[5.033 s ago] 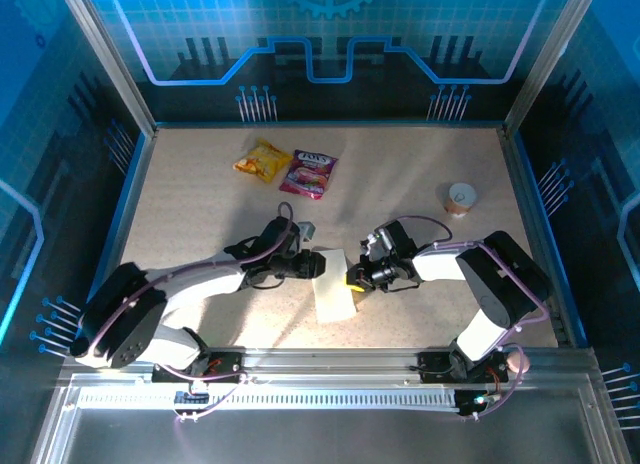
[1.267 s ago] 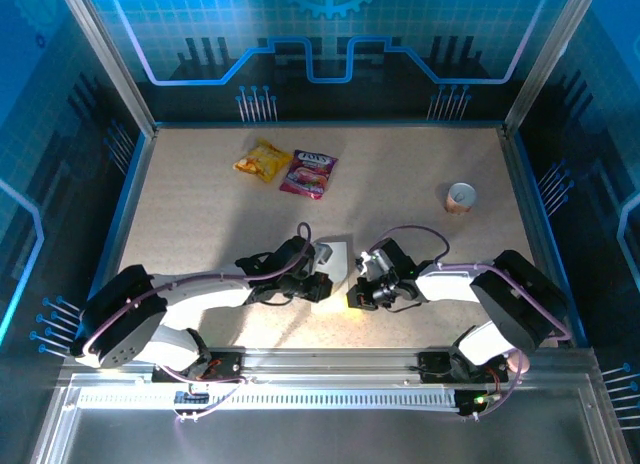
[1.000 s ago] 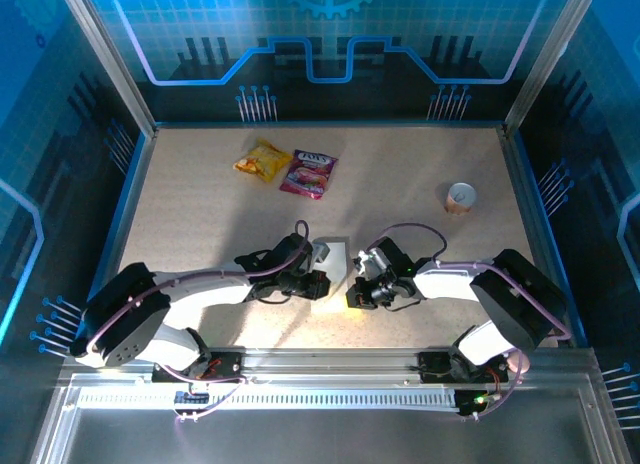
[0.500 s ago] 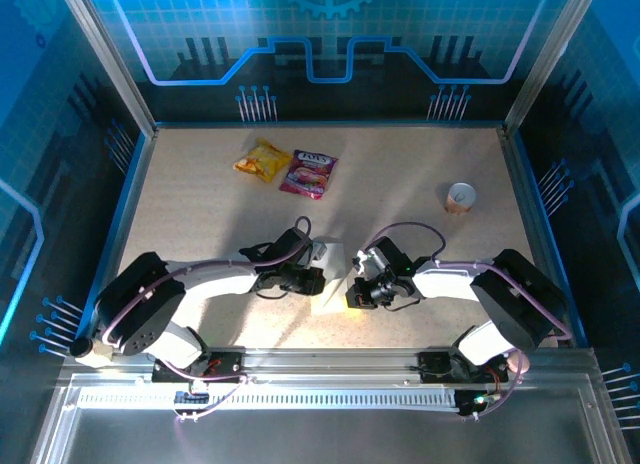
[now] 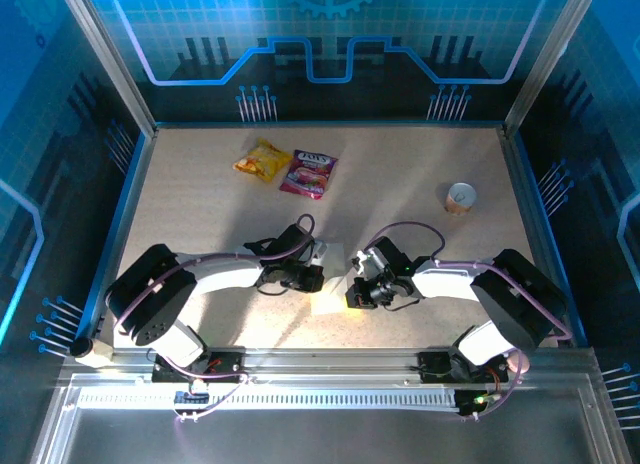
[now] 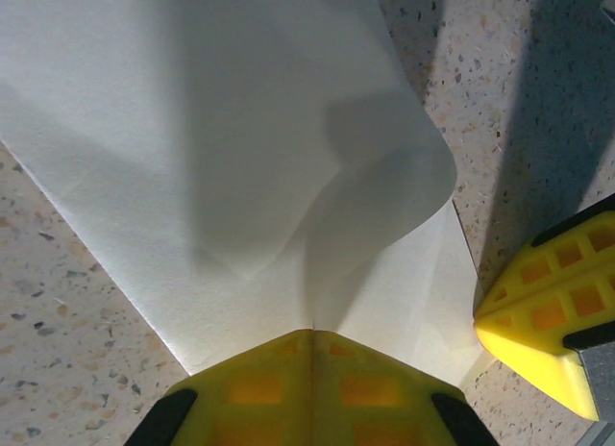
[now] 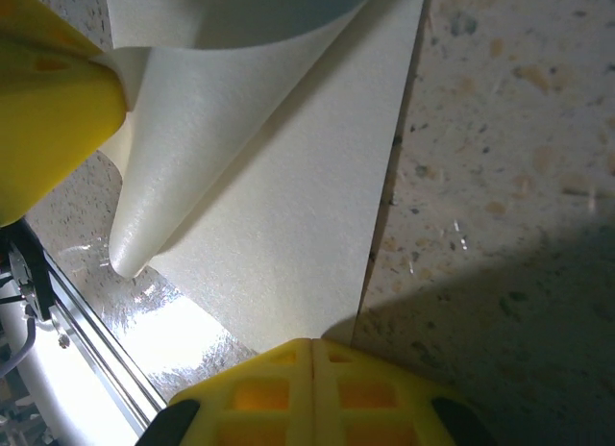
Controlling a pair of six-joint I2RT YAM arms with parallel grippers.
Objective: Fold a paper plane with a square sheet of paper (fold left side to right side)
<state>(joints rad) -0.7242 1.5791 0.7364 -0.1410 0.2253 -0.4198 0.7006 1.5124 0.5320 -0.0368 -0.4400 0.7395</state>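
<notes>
The square sheet of paper (image 5: 329, 285) lies partly folded on the table between my two grippers. In the left wrist view the sheet of paper (image 6: 240, 129) rises in a curled flap whose creases run into the tip of my left gripper (image 6: 312, 333), which is shut on it. My left gripper (image 5: 316, 277) is at the paper's left side. My right gripper (image 5: 352, 290) is at its right side, shut, and its tip (image 7: 312, 342) rests on the flat paper (image 7: 288, 225) at its right edge. No finished paper plane shape can be seen.
A yellow snack packet (image 5: 263, 161) and a pink one (image 5: 308, 173) lie at the back left. A small round cup (image 5: 460, 197) stands at the back right. The metal front rail (image 7: 58, 302) runs close in front of the paper.
My left gripper has shifted slightly toward the front with the paper flap, and the left arm has swung in. The right arm has hardly moved.
</notes>
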